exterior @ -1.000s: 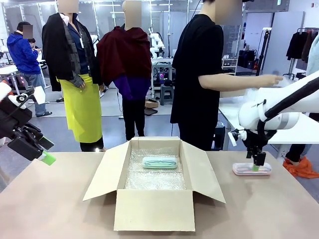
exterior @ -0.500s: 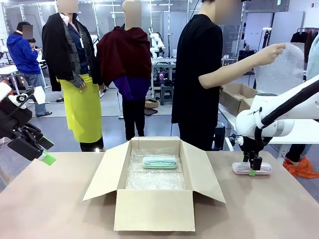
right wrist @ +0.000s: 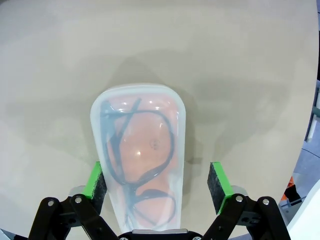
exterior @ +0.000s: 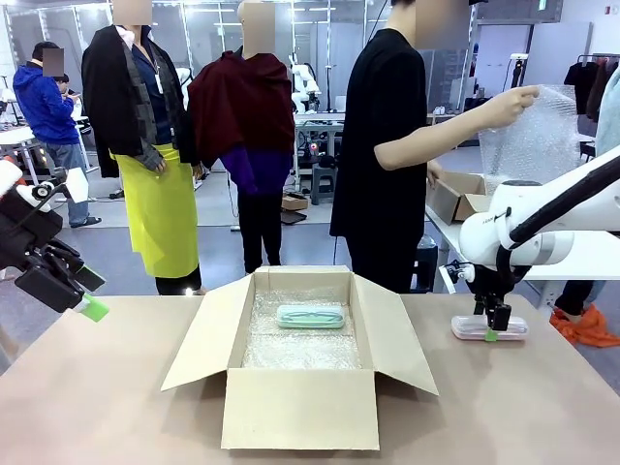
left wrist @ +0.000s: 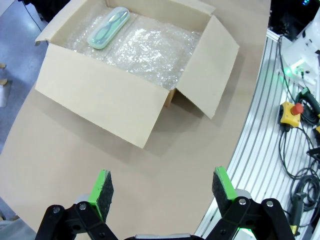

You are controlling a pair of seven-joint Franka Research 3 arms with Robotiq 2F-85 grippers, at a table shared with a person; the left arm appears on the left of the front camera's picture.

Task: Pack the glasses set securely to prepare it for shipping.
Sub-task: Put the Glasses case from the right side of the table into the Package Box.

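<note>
You are working in a robotics lab, an open hall: an aluminium rail (left wrist: 255, 150) is running along the edge of your table (left wrist: 75, 165), with a red stop button (left wrist: 297, 108) and loose cables (left wrist: 286, 145) lying on it. Beyond the table, glass partitions (exterior: 208, 39) are dividing the room into bays, a clothes rack (exterior: 586, 85) is standing at the far right, and a person in a blue jacket (exterior: 44, 107) is standing farther off.

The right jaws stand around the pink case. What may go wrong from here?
1. The pink case lies off-centre in the right gripper, nearer one pad; closing may push or twist its glossy shell.
2. On the way to the cardboard box, its raised flap stands in the path.
</note>
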